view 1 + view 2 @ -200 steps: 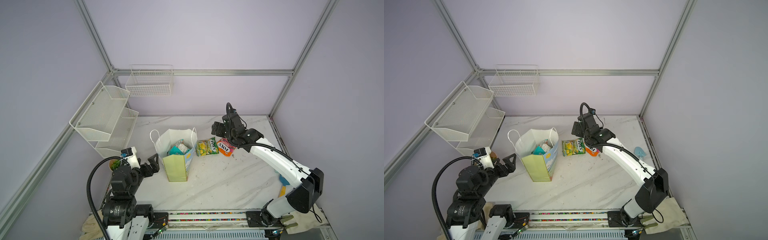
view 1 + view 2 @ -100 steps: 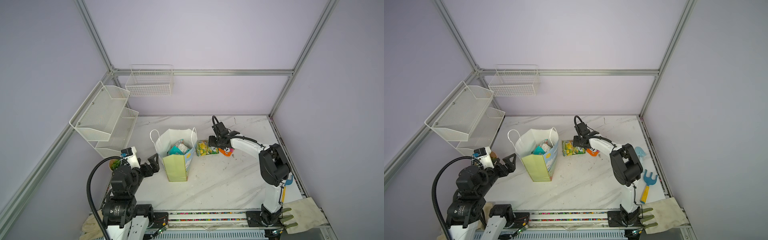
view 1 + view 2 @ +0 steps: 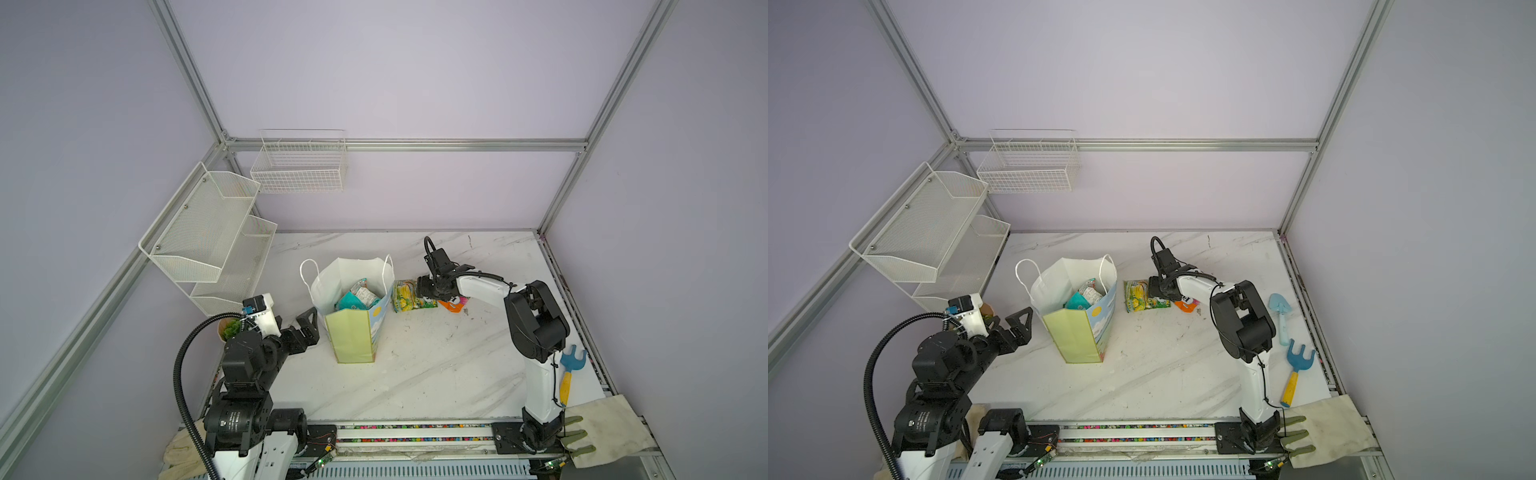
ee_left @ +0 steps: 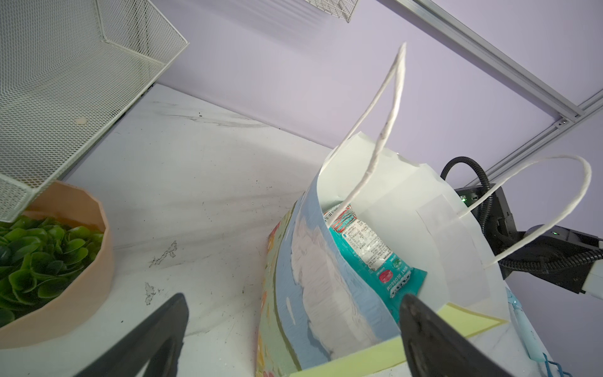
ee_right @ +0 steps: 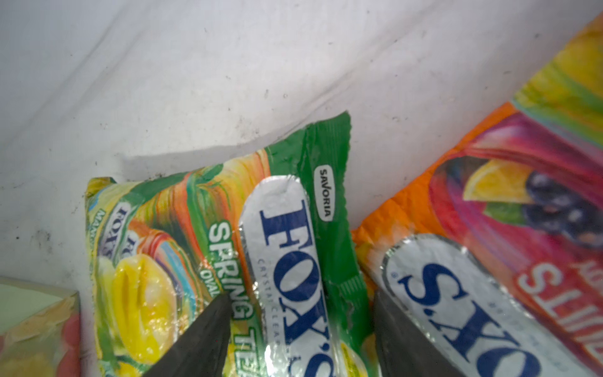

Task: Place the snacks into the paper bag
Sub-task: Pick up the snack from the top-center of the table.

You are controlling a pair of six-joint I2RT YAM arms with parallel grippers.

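- Your right hand (image 3: 423, 287) is down low over the surface (image 3: 436, 365), just beside the paper bag (image 3: 353, 336).
- In the right wrist view its two dark fingers (image 5: 202, 333) straddle part of the green-yellow packet (image 5: 163, 261). One is on the printed face by "SPRING TEA". The other sits at the packet's edge, right next to the orange packet (image 5: 489, 212).
- The jaws stand partway in with the silver "FOX'S" label between them. You can't tell whether they are truly pinching the packet or only resting on it.
- Both of those packets lie flat on the surface, outside the bag. In both top views the green-yellow one is nearer the bag, and the orange one is partly hidden under your right arm.
- The bag stands upright with its mouth open and its cord handles up. A teal packet (image 4: 368, 248) leans inside against the white wall.
- Your left hand (image 3: 305, 328) hovers close beside the bag on its other side, fingers spread wide, grasping nothing.
- Near that hand, a potted plant (image 4: 65, 261) sits under the wire shelf (image 4: 65, 81).
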